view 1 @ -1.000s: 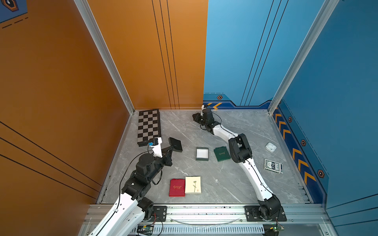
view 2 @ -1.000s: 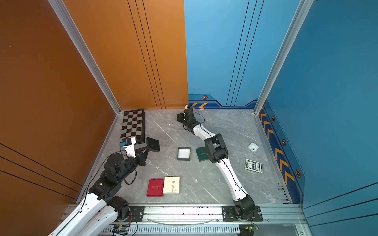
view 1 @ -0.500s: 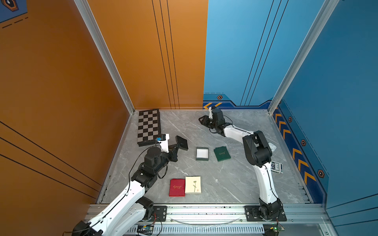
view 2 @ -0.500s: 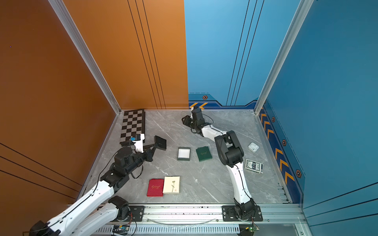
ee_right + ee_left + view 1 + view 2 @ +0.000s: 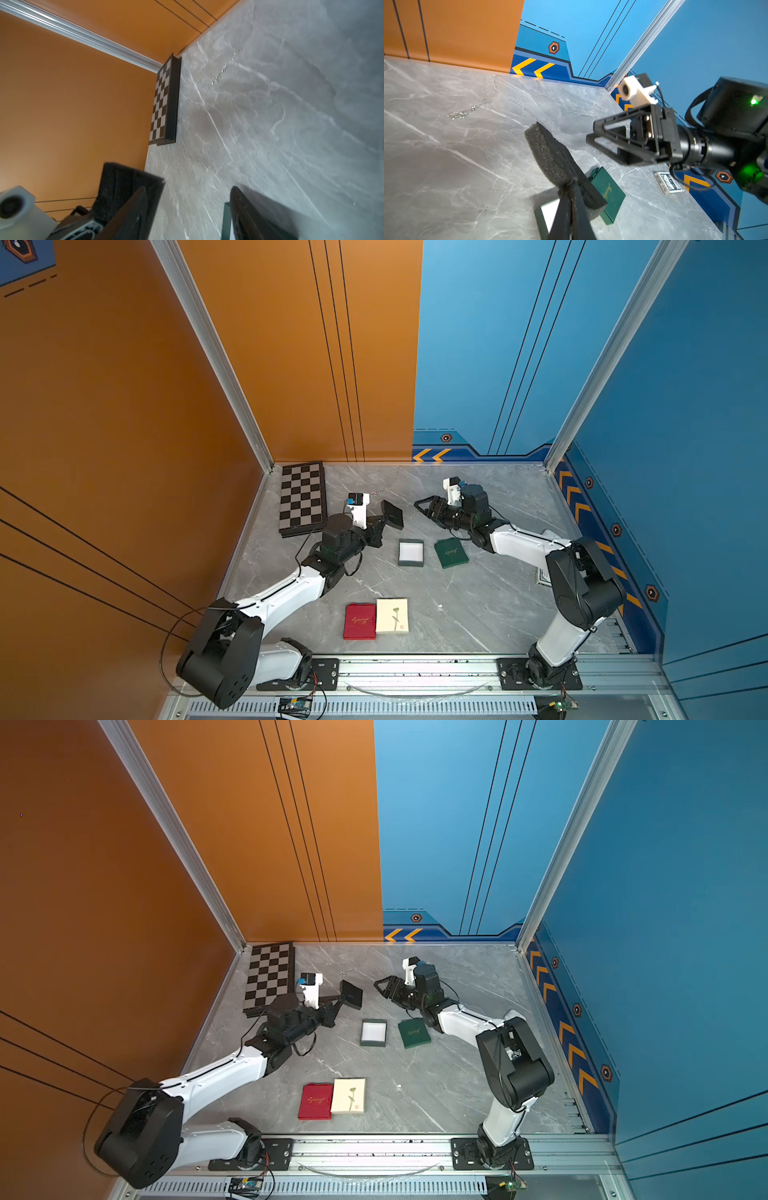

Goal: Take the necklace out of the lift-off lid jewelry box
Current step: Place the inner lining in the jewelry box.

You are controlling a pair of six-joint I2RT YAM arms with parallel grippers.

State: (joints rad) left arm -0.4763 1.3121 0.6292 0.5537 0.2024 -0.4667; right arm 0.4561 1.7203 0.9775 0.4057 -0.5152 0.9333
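The thin silver necklace (image 5: 379, 491) (image 5: 347, 972) (image 5: 467, 111) (image 5: 225, 66) lies loose on the grey marble table near the back, apart from both grippers. The green jewelry box (image 5: 410, 552) (image 5: 373, 1032) stands open at mid-table, its inside bare and white. Its green lid (image 5: 451, 552) (image 5: 413, 1032) (image 5: 607, 191) lies flat beside it. My left gripper (image 5: 379, 524) (image 5: 338, 1002) (image 5: 571, 187) is shut on a black foam pad (image 5: 392, 514) (image 5: 556, 164), held above the table. My right gripper (image 5: 422, 510) (image 5: 380, 988) (image 5: 188, 188) hovers open and empty, facing the pad.
A chessboard (image 5: 302, 499) (image 5: 164, 101) lies at the back left by the orange wall. A red box (image 5: 360, 621) and a cream box (image 5: 392, 615) sit side by side near the front. A card deck (image 5: 668, 182) lies at the right, behind my right arm.
My right gripper has drawn back from the rear wall toward mid-table and opened. My left gripper has carried the foam pad rightward and further back.
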